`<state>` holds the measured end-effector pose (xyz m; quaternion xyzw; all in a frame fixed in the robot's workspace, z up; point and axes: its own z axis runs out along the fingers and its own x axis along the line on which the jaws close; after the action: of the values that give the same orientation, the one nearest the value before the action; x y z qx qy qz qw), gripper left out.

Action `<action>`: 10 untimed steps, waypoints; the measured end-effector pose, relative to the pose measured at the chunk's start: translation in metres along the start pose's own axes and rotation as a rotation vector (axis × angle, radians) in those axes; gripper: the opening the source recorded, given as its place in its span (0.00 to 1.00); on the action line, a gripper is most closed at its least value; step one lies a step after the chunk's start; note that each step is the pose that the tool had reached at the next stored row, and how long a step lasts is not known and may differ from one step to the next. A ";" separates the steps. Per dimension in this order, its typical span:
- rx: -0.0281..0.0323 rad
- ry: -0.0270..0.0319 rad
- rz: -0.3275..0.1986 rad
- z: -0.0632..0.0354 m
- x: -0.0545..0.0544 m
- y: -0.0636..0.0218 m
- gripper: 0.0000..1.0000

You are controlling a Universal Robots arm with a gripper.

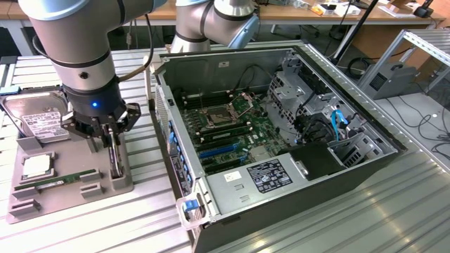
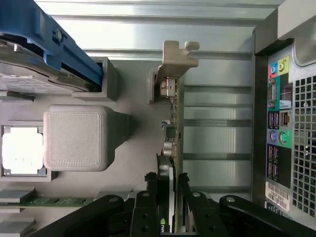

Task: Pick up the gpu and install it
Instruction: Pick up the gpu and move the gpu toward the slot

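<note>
The gpu (image 1: 115, 161) stands on edge in a slot of the grey holder tray (image 1: 105, 190), at the exterior view's left beside the open computer case (image 1: 211, 211). My gripper (image 1: 111, 138) comes straight down over it. In the wrist view, the gpu (image 2: 171, 131) shows as a thin green board with a black cooler, and its silver end bracket (image 2: 177, 57) is at the far end. The gripper (image 2: 167, 185) has one black finger (image 2: 148, 190) on each side of the card, pressed against it. The card still sits in its slot.
On the same tray lie a hard drive (image 1: 39, 118), a processor (image 1: 35, 166) and a RAM stick (image 1: 56, 182). The case lies open with its motherboard (image 1: 225, 126) exposed. Its rear port panel (image 2: 291, 123) is close beside the tray. A second arm (image 1: 211, 21) stands behind the case.
</note>
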<state>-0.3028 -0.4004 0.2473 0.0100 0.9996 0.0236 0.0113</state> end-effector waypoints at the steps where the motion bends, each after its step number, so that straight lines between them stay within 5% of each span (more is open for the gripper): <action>1: 0.0003 -0.0006 0.014 0.0000 0.000 0.0000 0.27; 3: 0.0012 -0.0027 0.058 0.0001 0.000 0.0000 0.27; 10: 0.0013 -0.0030 0.063 0.0001 0.000 0.0000 0.27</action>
<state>-0.3028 -0.4004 0.2472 0.0416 0.9988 0.0233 0.0120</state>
